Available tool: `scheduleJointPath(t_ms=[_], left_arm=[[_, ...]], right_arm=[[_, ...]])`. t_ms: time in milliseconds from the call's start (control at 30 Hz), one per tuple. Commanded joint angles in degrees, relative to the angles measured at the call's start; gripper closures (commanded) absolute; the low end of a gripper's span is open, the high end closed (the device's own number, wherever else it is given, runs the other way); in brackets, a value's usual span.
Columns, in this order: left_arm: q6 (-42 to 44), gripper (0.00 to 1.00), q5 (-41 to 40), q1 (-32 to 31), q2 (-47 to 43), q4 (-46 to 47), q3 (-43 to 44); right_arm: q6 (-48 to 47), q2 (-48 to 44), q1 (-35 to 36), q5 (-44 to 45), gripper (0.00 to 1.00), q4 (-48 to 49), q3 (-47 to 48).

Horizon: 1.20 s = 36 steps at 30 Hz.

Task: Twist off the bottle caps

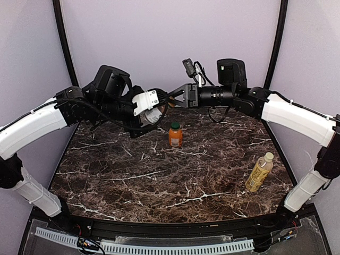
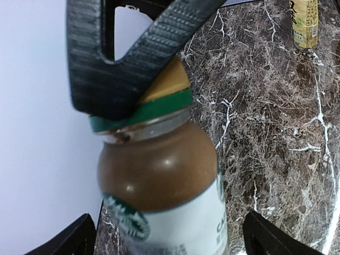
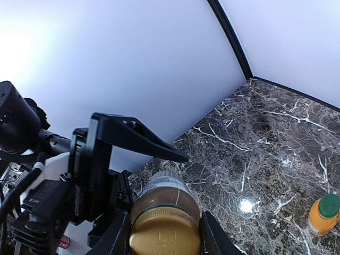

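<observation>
Pinching the tan-brown cap (image 3: pixel 166 234) with the right hand (image 1: pixel 174 100), ribbed fingers (image 2: pixel 106 69) pressed tight on either side of it. Straddling the clear coffee bottle (image 2: pixel 159 175) lower down, at the green-white label, with the left hand (image 1: pixel 158 110) open around the body. Held tilted in the air over the far middle of the table (image 1: pixel 159 186), cap end towards the right arm. Cap seated on the neck above a green band (image 2: pixel 143 111); loosened or not, cannot tell. Just nearer than the hands, around centre: short orange bottle (image 1: pixel 175 136) upright on the table, dark green cap (image 1: pixel 175 126) on. Well apart, by the right edge: slim yellow bottle (image 1: pixel 259 174) with cream-white cap (image 1: pixel 269 156) on.
</observation>
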Motion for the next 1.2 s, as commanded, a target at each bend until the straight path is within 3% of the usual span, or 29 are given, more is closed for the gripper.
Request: scheduleJointPath(t_ms=[0, 400, 1000, 1167], left_arm=[[-8.9, 0.06, 0.0, -0.3, 0.9, -2.0, 2.2], [-16.1, 0.30, 4.3, 3.0, 1.1, -2.7, 2.2], [-11.1, 0.30, 8.9, 5.6, -2.2, -4.1, -0.9], [-10.3, 0.48, 10.6, 5.6, -2.4, -4.2, -1.1]], right_arm=[[2.2, -0.9, 0.7, -1.6, 1.00, 6.6, -1.3], [1.8, -1.5, 0.7, -3.0, 1.00, 6.5, -1.3], [1.1, -1.3, 0.7, -3.6, 1.00, 6.5, -1.1], [1.0, -1.3, 0.7, -3.9, 1.00, 6.5, -1.2]])
